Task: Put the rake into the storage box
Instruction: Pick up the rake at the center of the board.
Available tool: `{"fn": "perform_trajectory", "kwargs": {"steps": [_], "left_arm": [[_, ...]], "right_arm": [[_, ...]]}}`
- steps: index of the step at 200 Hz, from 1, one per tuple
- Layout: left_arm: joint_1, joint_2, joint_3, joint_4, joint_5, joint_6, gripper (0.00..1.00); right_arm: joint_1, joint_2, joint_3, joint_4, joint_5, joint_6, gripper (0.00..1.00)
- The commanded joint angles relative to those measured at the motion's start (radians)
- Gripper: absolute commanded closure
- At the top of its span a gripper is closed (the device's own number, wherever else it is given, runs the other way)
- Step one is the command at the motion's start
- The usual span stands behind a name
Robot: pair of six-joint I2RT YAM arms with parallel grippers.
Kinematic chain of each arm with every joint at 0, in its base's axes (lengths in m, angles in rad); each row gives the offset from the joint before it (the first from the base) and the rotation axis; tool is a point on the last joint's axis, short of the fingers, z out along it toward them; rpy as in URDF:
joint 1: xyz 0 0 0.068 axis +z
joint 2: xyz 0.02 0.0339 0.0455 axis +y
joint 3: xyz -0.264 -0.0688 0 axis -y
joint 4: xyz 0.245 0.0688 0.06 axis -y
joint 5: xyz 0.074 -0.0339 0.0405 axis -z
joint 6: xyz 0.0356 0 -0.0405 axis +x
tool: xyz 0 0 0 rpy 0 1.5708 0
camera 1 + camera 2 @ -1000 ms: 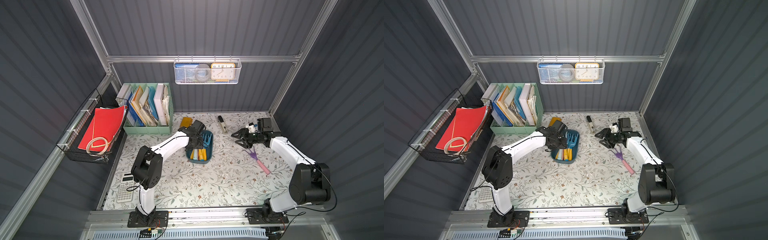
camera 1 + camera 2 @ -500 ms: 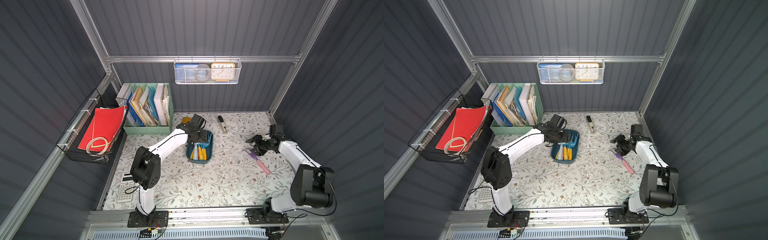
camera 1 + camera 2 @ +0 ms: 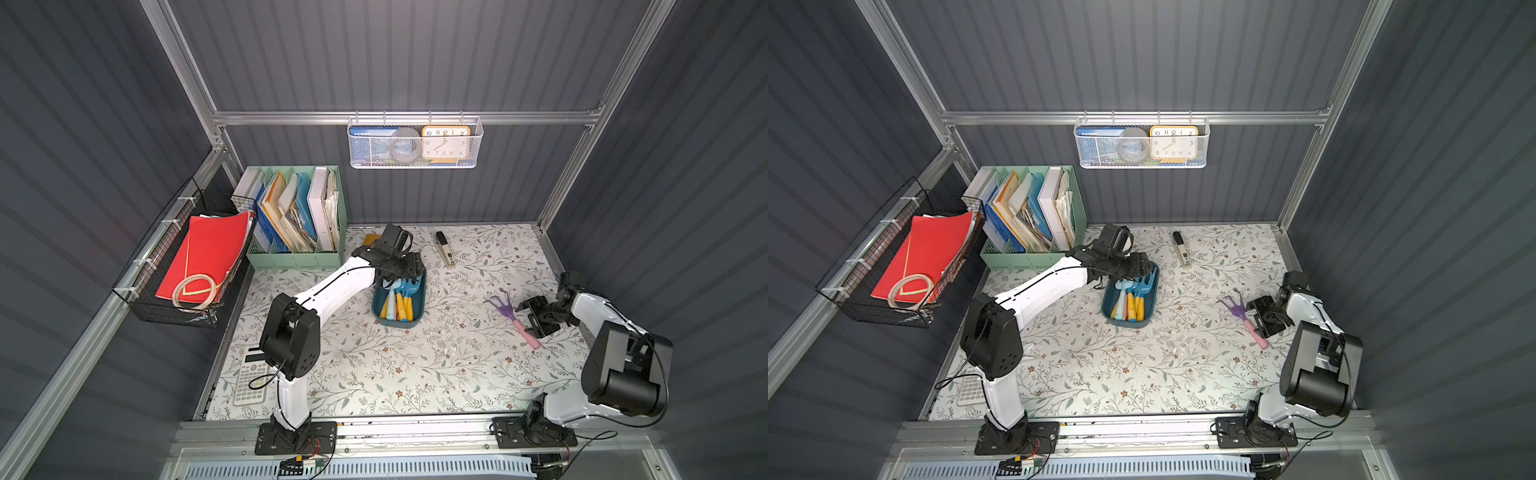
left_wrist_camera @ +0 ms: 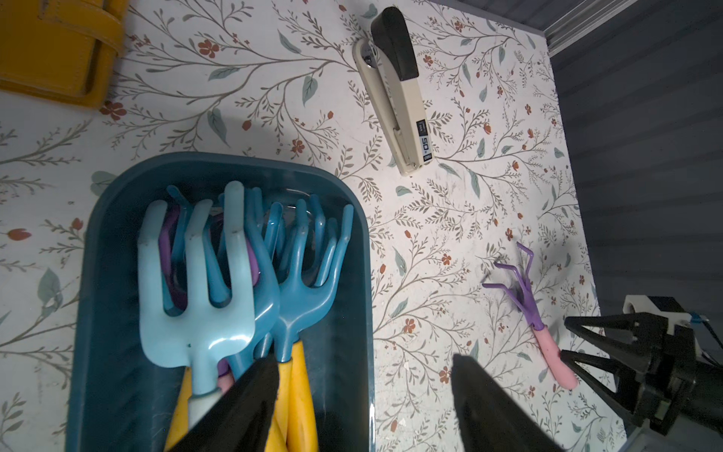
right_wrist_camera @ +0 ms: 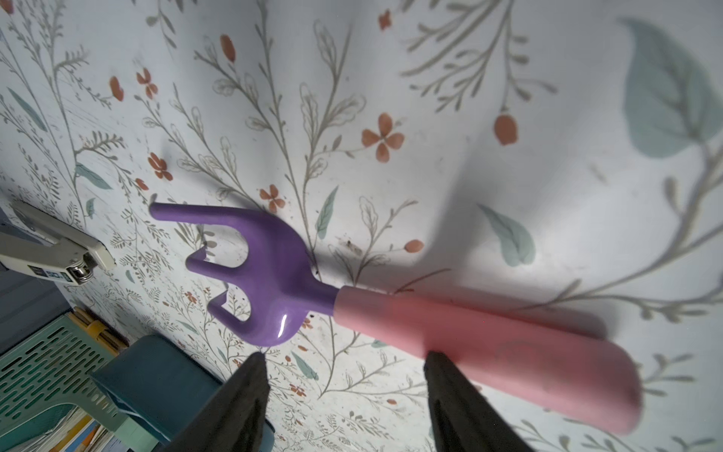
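Presently: one loose rake, box nearly full

Box (image 3: 419,307): teal tray at table centre, stacked with rakes. Left gripper (image 4: 364,395) above its 12 o'clock end, jaws apart, empty. Right gripper (image 3: 536,316) at 3 o'clock, jaws apart, just beside the handle, empty. Rake (image 3: 516,320): on the table, well apart from box; likely light, stiff, smooth plastic. Take the pink handle mid-length, not the tines.

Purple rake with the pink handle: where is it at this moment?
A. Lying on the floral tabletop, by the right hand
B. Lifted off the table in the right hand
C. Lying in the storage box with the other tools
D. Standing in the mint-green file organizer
A: the purple rake lies flat on the tabletop, apart from the storage box, with the right hand open beside its handle.
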Motion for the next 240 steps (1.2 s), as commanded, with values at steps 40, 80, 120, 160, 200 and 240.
{"fn": "perform_trajectory", "kwargs": {"steps": [40,80,120,160,200,240], "left_arm": [[-0.001,-0.004,-0.011,0.035,0.039,-0.025,0.26],[-0.001,0.007,-0.002,0.031,0.04,-0.017,0.26],[-0.001,0.024,0.019,0.022,0.05,-0.009,0.26],[-0.001,0.023,0.019,0.017,0.047,-0.003,0.27],[-0.001,0.002,-0.009,0.027,0.038,-0.005,0.27],[-0.001,0.005,0.004,0.027,0.041,-0.003,0.27]], "right_arm": [[-0.007,-0.022,0.012,-0.035,0.198,-0.057,0.34],[0.022,0.011,-0.016,-0.053,0.083,-0.08,0.38],[0.145,0.044,0.002,-0.108,-0.022,-0.134,0.38],[0.234,0.11,0.076,-0.184,-0.033,-0.2,0.38],[0.322,0.157,0.143,-0.314,0.082,-0.284,0.38],[0.392,0.136,0.146,-0.395,0.249,-0.317,0.38]]}}
